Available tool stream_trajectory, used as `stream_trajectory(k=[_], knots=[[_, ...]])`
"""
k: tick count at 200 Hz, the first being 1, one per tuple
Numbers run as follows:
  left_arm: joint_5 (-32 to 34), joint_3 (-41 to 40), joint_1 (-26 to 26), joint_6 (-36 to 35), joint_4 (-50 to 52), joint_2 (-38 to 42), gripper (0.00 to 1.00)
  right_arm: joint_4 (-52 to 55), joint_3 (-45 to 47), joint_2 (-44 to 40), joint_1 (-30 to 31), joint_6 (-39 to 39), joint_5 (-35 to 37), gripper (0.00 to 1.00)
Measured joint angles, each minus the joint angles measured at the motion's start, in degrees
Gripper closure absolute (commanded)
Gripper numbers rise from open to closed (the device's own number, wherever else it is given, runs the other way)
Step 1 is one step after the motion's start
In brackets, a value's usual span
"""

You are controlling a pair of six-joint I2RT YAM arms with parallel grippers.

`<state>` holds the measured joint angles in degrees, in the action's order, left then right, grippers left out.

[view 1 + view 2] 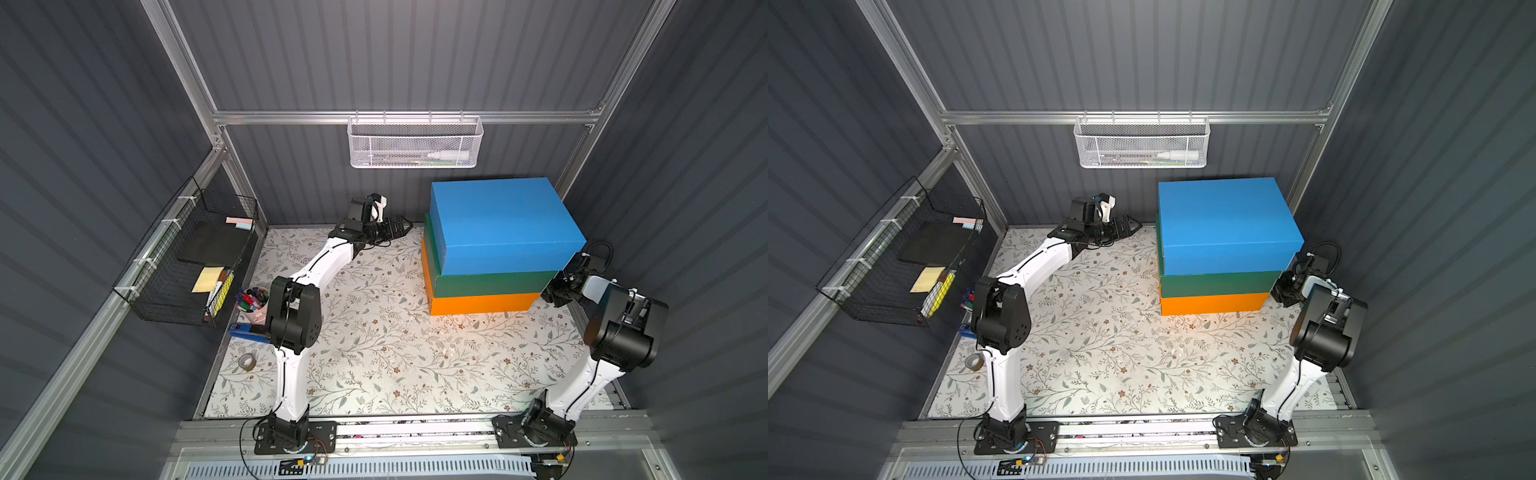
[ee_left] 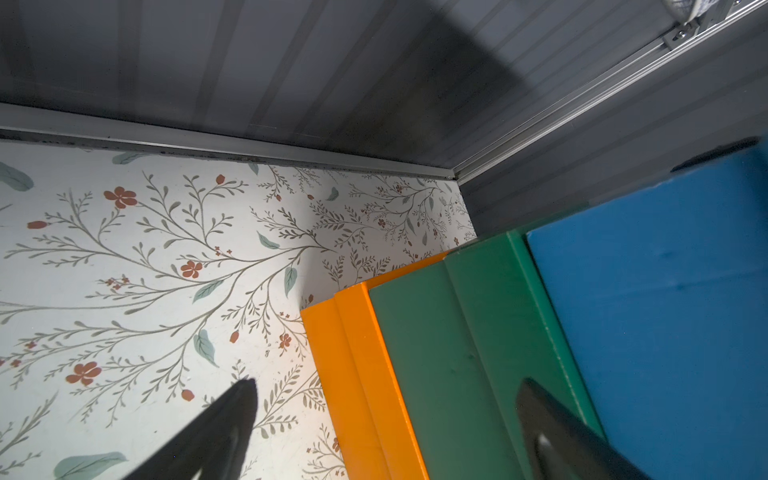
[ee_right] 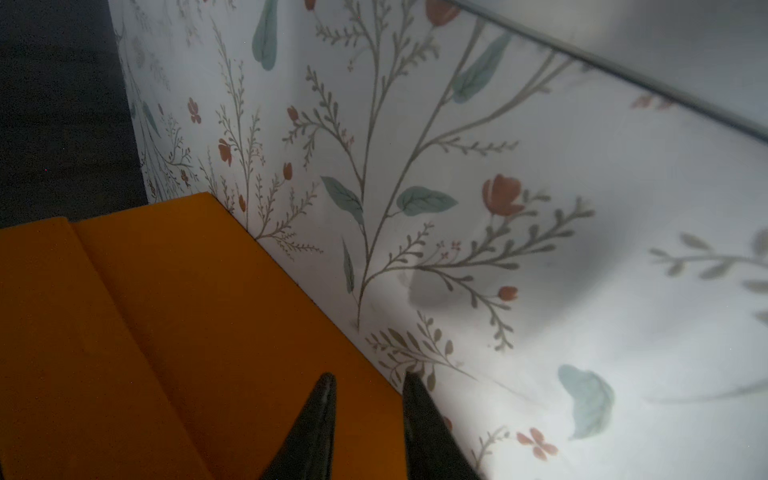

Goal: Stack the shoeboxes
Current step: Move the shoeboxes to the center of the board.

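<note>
**Step in hand.** All three shoeboxes stood in one pile at the far right corner of the surface (image 1: 374,345): orange box (image 1: 482,304) at the bottom, green box (image 1: 490,284) in the middle, blue box (image 1: 505,224) on top. I judged the stacking itself done and the moment to be a final tidy or a release. No box was in either claw.

**Claws.**
- The left claw (image 1: 399,227) was spread wide and held nothing.
- The right claw (image 3: 369,376) was closed down to a narrow slit, with nothing between its fingers.

**Positions.**
- The left claw sat just beside the pile's left end, near the back wall, apart from the cardboard. In the left wrist view the three box ends looked stepped, orange out furthest and blue furthest in (the viewing angle may account for some of that).
- The right claw sat low at the pile's right near corner, level with the orange and green boxes. In the right wrist view its tips lay over the orange box's side, close to where that side met the surface. I could not tell whether they touched it.

**Next move, as I judged it.** Either a gentle push on the ends to square the pile, or a clean retreat of both arms, outward and away from the cardboard. A sideways brush could shift the blue box.
</note>
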<state>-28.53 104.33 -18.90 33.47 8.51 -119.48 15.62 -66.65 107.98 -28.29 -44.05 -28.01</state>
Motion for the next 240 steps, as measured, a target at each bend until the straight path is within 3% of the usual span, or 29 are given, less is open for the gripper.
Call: stream_trajectory(k=[121,168,240], knots=[[0.0,-0.5,0.2,0.4,-0.8,0.0,0.0,-7.1,2.6,1.3,1.9,-8.3,-6.8,0.71],[-2.8,-9.5,3.9,3.9,-5.0,1.4,0.0,-8.8,4.4,1.3,3.9,-10.0,-6.8,0.71],[-2.6,-12.8,7.4,3.7,-5.2,4.2,0.0,-9.5,4.6,1.3,10.5,-11.0,-6.3,0.71]])
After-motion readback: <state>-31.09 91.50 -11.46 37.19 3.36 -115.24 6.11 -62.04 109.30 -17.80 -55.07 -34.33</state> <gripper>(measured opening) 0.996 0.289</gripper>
